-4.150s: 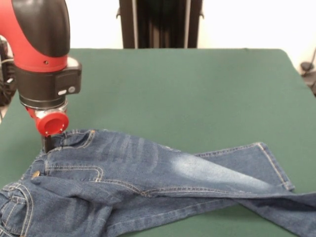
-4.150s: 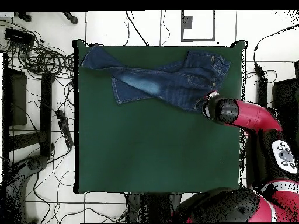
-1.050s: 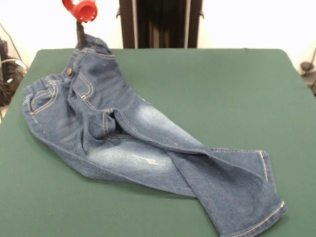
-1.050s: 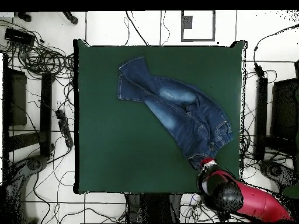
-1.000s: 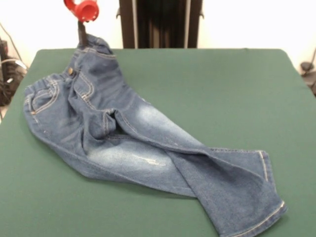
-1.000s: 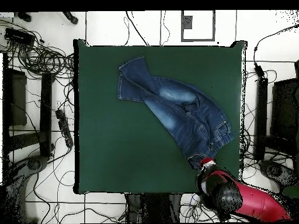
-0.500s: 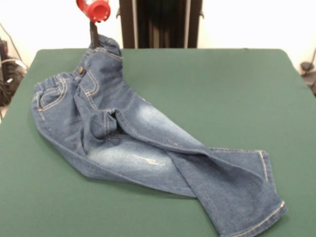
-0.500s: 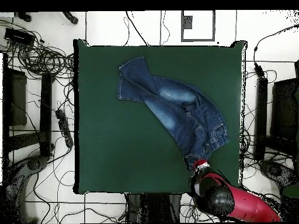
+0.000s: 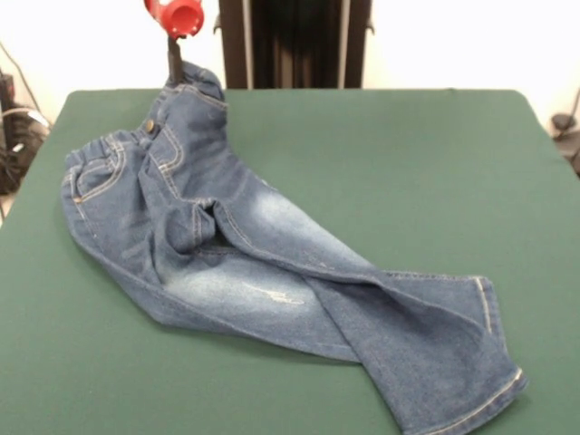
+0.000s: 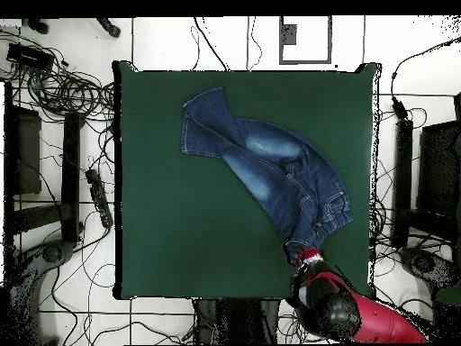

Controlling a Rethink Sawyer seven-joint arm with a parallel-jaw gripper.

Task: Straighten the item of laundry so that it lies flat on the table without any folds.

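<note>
where the front view is looked at, the jeans (image 9: 245,263) are seen spread slantwise on the green table (image 9: 408,172), with the waistband end lifted at the far left corner and the legs trailing toward the near right. the gripper (image 9: 174,65) is clamped on a bit of the waistband right at the table's far edge, so that corner of denim is pulled up into a little peak. a red cap (image 9: 176,15) is seen just above the dark fingers. the two legs are laid one over the other, crossing near the knees, and a deep fold is left around the crotch. faded pale patches are shown on the thighs.

from overhead, the jeans (image 10: 266,176) are found in the right half of the table (image 10: 162,234), running from the upper middle down toward the lower right. the gripper (image 10: 304,256) is seen at the waistband, close to the table's bottom edge, with the red arm (image 10: 360,320) behind it. cables (image 10: 54,81) are scattered on the floor to the left.
</note>
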